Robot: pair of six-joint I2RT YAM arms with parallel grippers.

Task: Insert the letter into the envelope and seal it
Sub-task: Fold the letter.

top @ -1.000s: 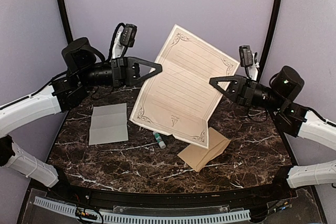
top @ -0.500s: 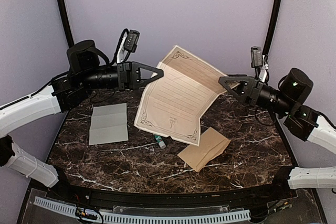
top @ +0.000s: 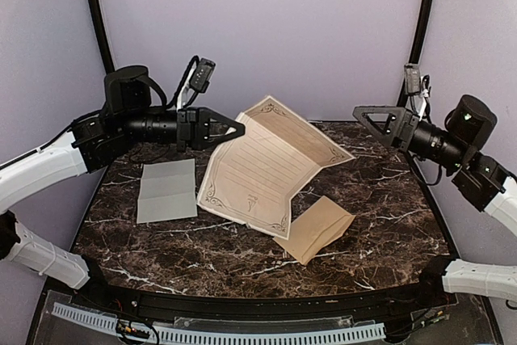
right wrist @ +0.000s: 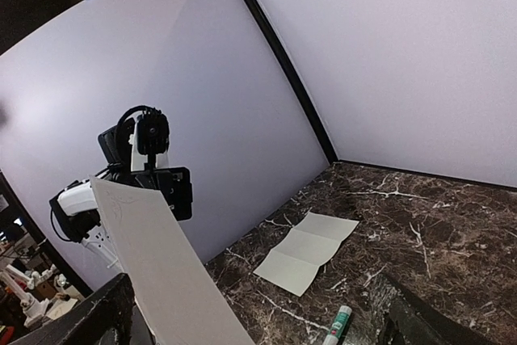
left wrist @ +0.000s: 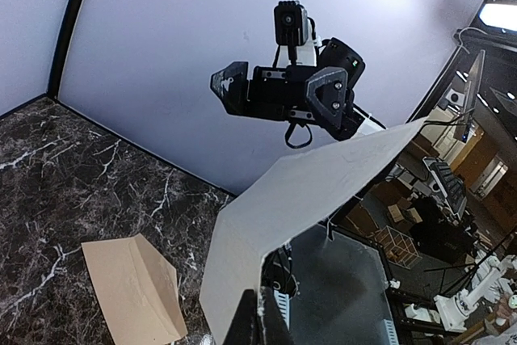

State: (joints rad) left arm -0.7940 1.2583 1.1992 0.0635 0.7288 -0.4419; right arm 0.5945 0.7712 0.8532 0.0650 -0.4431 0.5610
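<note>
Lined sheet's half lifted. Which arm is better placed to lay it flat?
Left, probably. The left gripper is shut on the lined sheet's upper-left edge; the right gripper stands open off to the right, apart from it.

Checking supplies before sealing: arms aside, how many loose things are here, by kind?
paper sheets: 2 (letter, bordered sheet)
envelope: 1
glue stick: 1
total: 4
</note>
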